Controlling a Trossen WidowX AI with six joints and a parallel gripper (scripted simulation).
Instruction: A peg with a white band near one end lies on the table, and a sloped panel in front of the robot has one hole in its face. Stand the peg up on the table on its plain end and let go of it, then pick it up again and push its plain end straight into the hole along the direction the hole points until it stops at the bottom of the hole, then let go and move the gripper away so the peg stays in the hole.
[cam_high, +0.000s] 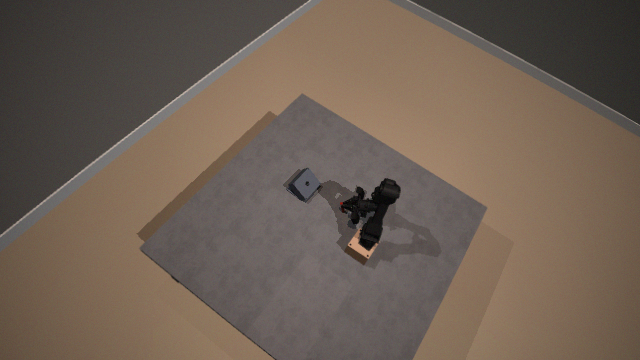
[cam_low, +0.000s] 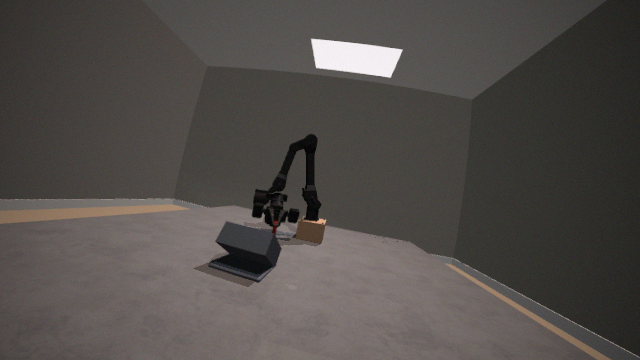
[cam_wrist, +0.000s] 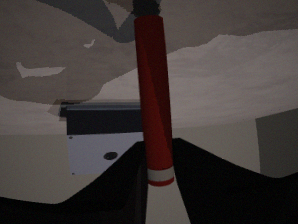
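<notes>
The red peg (cam_high: 342, 204) (cam_low: 274, 228) (cam_wrist: 154, 90) is between the fingers of my gripper (cam_high: 344, 205) (cam_low: 275, 223) (cam_wrist: 158, 148), which is shut on it close to its white band (cam_wrist: 160, 175). In the exterior view the peg looks roughly upright, plain end down; whether that end touches the table cannot be told. The sloped panel (cam_high: 300, 188) (cam_low: 248, 242) (cam_wrist: 85, 147) stands apart from the peg. Its hole (cam_high: 307, 183) (cam_wrist: 110, 155) shows as a dark spot and looks empty; the exterior view shows the panel from behind.
The arm's wooden base block (cam_high: 361, 247) (cam_low: 311, 231) stands on the grey table (cam_high: 240, 225) (cam_low: 350, 300), behind the gripper as seen from the panel. The panel's thin base plate (cam_low: 240, 270) rests on the table. The arm's shadow lies around the gripper.
</notes>
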